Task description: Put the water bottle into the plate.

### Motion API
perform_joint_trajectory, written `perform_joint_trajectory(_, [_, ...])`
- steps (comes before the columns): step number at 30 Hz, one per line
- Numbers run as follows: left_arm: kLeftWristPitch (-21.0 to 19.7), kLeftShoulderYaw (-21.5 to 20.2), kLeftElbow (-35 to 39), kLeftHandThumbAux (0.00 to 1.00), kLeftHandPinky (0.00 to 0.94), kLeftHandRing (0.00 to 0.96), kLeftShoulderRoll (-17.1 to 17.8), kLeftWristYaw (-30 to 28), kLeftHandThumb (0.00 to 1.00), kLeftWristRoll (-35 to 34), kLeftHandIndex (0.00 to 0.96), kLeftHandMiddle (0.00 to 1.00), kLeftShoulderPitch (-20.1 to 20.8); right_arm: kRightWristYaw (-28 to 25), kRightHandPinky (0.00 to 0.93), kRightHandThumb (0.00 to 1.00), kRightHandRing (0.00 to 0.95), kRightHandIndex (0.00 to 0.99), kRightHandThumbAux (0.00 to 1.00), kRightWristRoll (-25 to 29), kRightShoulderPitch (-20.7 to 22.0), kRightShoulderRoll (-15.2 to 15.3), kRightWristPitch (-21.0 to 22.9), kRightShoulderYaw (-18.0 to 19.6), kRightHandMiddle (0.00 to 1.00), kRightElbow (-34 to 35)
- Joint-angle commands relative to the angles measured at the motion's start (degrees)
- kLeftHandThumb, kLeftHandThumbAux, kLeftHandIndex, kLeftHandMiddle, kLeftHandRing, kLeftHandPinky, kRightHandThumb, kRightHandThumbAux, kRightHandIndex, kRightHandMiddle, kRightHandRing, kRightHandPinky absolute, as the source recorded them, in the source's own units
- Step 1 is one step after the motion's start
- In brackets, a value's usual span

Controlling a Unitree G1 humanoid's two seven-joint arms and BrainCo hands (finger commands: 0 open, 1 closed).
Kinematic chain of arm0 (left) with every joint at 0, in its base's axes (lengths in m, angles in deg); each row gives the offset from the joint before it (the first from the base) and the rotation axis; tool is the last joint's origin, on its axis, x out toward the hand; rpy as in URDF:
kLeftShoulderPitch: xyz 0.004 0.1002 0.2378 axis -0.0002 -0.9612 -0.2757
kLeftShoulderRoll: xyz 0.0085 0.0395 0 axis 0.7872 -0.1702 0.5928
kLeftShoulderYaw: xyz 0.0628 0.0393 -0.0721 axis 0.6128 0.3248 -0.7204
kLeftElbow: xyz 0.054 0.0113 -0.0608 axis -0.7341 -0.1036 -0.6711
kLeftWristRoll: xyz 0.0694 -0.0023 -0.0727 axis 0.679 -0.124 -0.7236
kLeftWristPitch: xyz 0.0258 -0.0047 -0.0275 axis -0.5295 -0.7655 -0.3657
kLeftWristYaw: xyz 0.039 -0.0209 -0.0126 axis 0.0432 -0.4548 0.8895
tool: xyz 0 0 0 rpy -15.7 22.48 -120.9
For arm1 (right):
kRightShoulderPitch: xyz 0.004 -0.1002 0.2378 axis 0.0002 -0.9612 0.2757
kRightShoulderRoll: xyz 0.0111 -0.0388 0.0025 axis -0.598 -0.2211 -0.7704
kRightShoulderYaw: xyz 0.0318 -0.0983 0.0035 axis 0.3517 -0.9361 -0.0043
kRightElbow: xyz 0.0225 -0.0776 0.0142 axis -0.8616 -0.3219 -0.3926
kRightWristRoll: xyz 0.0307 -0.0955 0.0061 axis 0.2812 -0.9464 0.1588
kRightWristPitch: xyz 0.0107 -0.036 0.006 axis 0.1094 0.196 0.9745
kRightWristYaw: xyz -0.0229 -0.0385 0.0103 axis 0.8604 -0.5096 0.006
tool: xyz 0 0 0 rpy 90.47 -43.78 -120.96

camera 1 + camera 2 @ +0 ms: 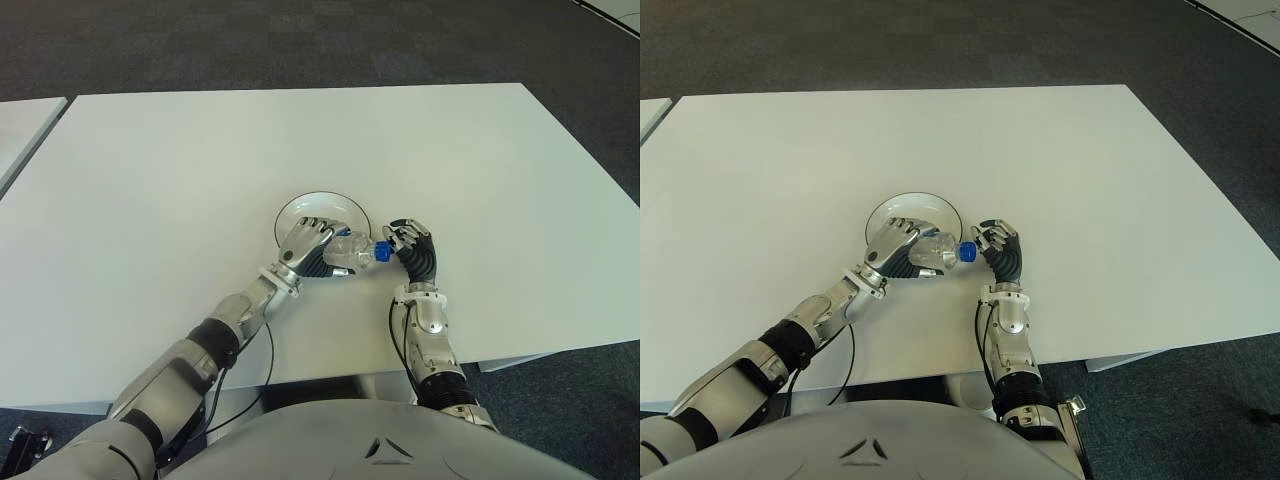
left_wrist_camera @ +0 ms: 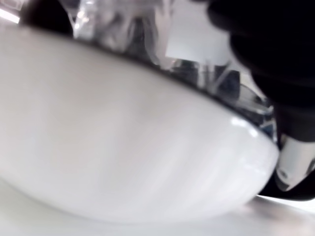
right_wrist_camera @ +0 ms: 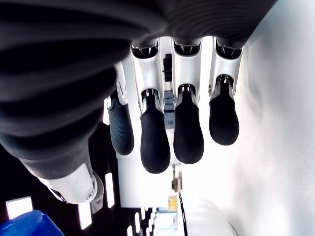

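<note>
A clear water bottle (image 1: 352, 250) with a blue cap (image 1: 381, 251) lies on its side over the near rim of the white plate (image 1: 330, 197). My left hand (image 1: 308, 243) is shut on the bottle's body from the left side. In the left wrist view the plate's wall (image 2: 123, 162) fills the picture, with the bottle (image 2: 113, 24) just above it. My right hand (image 1: 408, 240) hovers just right of the cap with nothing in it. Its fingers (image 3: 155, 142) hang loosely curled, and the cap (image 3: 29, 223) sits outside them.
The white table (image 1: 450, 150) spreads wide around the plate. Its near edge runs close behind both forearms. A second white table (image 1: 20, 125) stands at the far left, and dark carpet (image 1: 300, 40) lies beyond.
</note>
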Motion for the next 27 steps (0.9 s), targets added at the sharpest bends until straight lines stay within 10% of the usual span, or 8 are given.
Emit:
perform_joint_trajectory(1, [-2.7,2.4,-5.3,0.684,0.438,0.436,2.1,-2.7,0.774,2.5,0.404,0.434,-2.2,-0.4,0.677,0.703,0.678,0.434,0.727,0.8,-3.1,-1.2,1.6,0.4,0.688,-4.8])
perform_joint_trajectory(12, [-3.9,3.8,-7.3,0.593,0.033,0.057,2.5,0.9,0.484,3.7,0.086,0.076,-0.8,-0.4,0.665,0.704,0.671,0.434,0.726,0.8,-2.7,-1.0,1.2,0.5,0.682,-5.7])
perform_joint_trajectory(27, [-3.5,3.7,-10.7,0.536,0.000,0.000,1.3,7.6,0.267,3.0,0.000,0.000,0.1,0.0,0.660,0.703,0.668,0.434,0.727,0.2,-2.4,-0.8,0.5,0.4,0.678,-6.4])
